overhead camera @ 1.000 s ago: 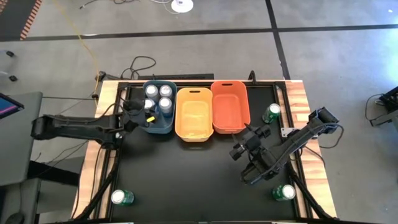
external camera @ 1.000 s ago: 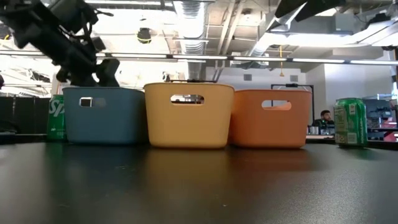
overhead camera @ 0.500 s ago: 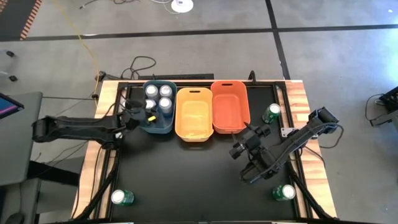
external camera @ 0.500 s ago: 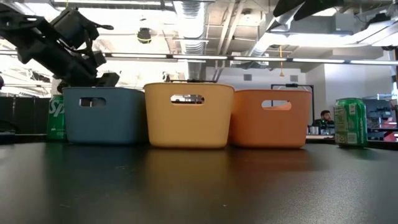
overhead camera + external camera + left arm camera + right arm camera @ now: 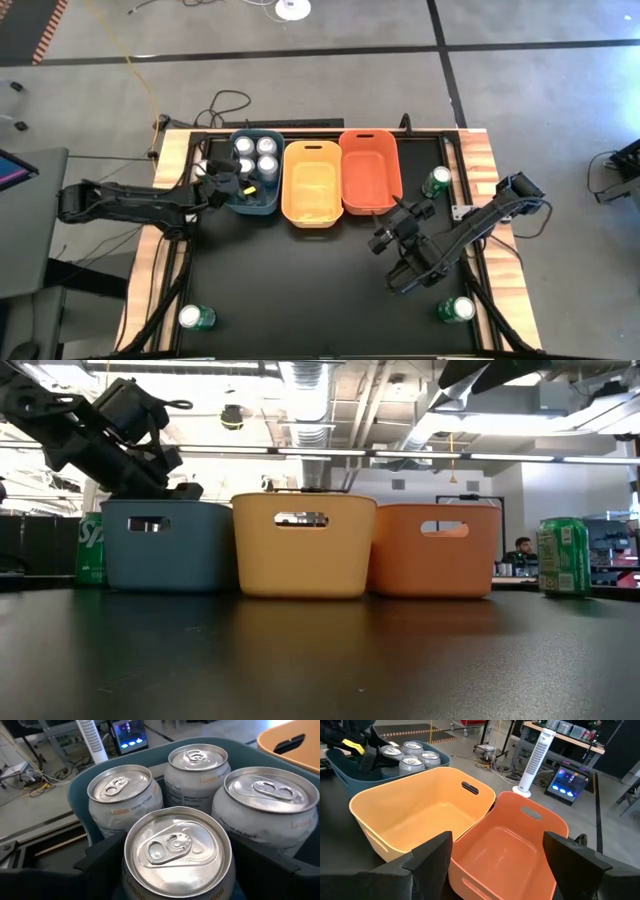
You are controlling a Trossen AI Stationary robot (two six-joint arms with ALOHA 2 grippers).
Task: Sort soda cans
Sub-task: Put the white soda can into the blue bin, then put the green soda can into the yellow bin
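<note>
Left gripper (image 5: pixel 175 870), fingers wide around the 4th blue-silver can (image 5: pixel 176 851), seats it in the blue bin (image 5: pixel 252 202); right gripper (image 5: pixel 495 865) waits, fingers wide.

Soda cans (image 5: pixel 177 847): shiny brushed-metal tops. Bins (image 5: pixel 420 820): smooth matt plastic. Table (image 5: pixel 300 290): matt black.

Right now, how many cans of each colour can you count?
Blue-silver cans: 4, all in the blue bin
Green cans: 4, standing on the table
Total: 8 cans
</note>
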